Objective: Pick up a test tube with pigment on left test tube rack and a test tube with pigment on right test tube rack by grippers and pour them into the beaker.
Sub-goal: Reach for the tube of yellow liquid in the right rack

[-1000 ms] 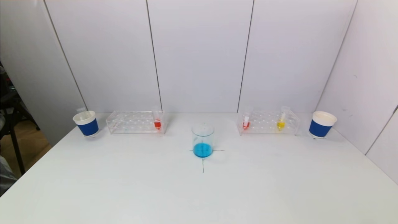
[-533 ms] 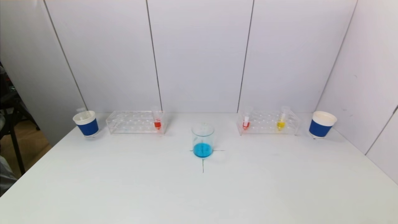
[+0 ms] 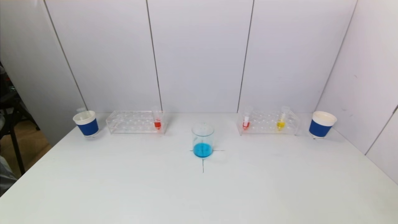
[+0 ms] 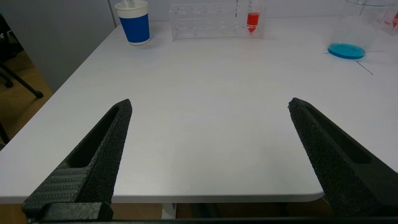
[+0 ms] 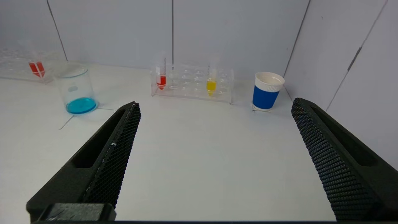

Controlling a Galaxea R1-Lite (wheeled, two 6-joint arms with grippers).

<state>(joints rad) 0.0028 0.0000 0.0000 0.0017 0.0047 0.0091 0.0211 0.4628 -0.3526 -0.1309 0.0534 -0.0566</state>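
The glass beaker (image 3: 202,140) with blue liquid stands at the table's centre on a black cross mark. The clear left rack (image 3: 134,122) holds one tube with red pigment (image 3: 157,119) at its right end. The clear right rack (image 3: 268,122) holds a red tube (image 3: 246,120) and a yellow tube (image 3: 281,119). Neither arm shows in the head view. My left gripper (image 4: 210,104) is open and empty above the table's near left edge. My right gripper (image 5: 214,104) is open and empty above the near right part of the table, facing the right rack (image 5: 192,82).
A blue and white paper cup (image 3: 86,123) stands left of the left rack, with something white in it. Another blue and white cup (image 3: 322,124) stands right of the right rack. White wall panels close the back and right side. The table's left edge (image 3: 37,161) drops to the floor.
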